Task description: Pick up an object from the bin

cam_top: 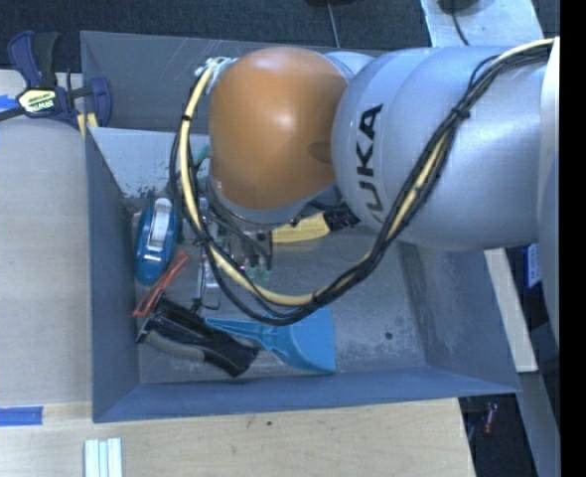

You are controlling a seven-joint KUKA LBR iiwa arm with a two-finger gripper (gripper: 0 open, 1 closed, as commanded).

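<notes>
My gripper (214, 278) reaches down under the orange dome into the left half of the bin. Its lower end stands just above a black clamp-like tool (200, 336) that lies along the front-left floor. A thin orange-handled tool (164, 280) lies slanted right beside it on the left. A blue and white tape dispenser (156, 237) rests against the left wall. A blue flat scoop-shaped piece (295, 342) lies to the front right of the gripper. Nothing can be seen held.
A yellow object (304, 230) pokes out from beneath the arm near the bin's middle. The big arm and its yellow-black cables cover the back and right of the bin. Bare grey floor shows at the front right.
</notes>
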